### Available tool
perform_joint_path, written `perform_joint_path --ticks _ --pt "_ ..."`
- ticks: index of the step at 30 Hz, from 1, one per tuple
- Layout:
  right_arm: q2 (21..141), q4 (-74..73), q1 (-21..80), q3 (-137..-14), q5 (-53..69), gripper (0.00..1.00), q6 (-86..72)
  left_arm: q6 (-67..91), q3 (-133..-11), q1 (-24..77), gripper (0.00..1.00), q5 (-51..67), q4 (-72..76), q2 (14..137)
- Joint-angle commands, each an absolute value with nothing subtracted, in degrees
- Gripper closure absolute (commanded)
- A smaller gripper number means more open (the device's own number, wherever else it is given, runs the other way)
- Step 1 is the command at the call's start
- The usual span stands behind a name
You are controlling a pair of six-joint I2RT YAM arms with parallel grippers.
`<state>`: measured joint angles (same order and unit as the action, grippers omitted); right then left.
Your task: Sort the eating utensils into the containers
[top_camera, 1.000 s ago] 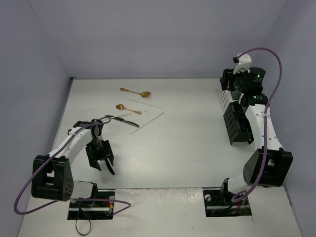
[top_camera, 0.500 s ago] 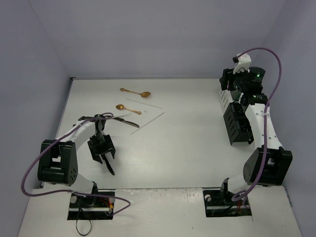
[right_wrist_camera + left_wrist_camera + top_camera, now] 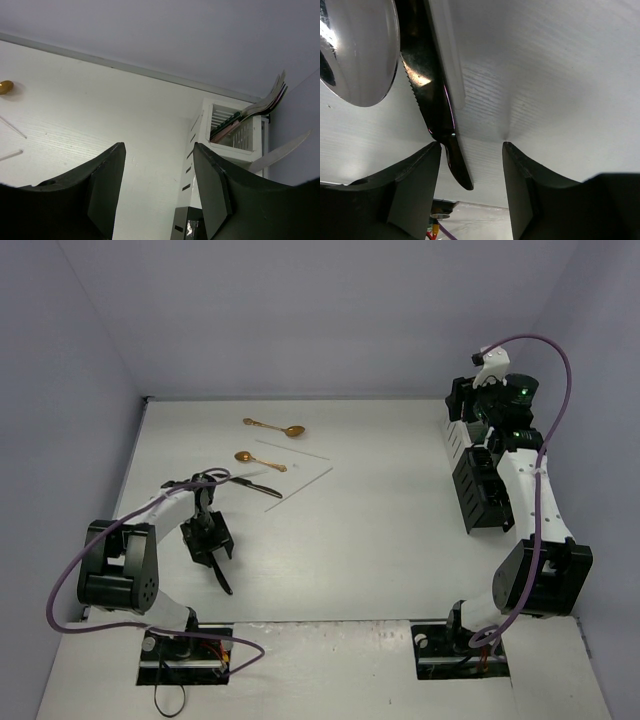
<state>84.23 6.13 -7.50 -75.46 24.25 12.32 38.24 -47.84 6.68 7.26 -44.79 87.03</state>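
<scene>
White holder (image 3: 199,122) in desk (image 3: 100,110) corner: forks (image 3: 272,97) leaning inside. Black holder (image 3: 478,495) adjoining, contents unseen; left jaws apart astride knife (image 3: 425,75); right jaws apart, empty.

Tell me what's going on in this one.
The left gripper is down at the table, jaws apart astride a black knife. The right gripper, open and empty, hovers by the white holder, which already has utensils in it. Two gold spoons and chopsticks lie unsorted on the table.
</scene>
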Motion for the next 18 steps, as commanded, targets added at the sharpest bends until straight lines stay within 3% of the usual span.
perform_joint_path --ticks 1,6,15,18 --pt "82.09 9.35 -8.28 -78.75 24.56 0.46 13.46 39.93 -45.93 6.24 0.52 5.46 -44.21 84.49" --pt "82.5 9.23 -8.53 -78.89 24.84 0.46 13.48 39.94 -44.74 6.04 0.54 5.19 -42.03 84.69" --pt "82.86 9.14 -8.53 -79.61 25.05 0.46 13.45 39.77 -49.66 6.1 0.97 8.0 -36.07 92.02" --pt "82.57 9.14 -8.53 -79.54 25.14 0.46 13.45 39.86 -51.95 6.6 1.0 8.04 -35.77 93.25"
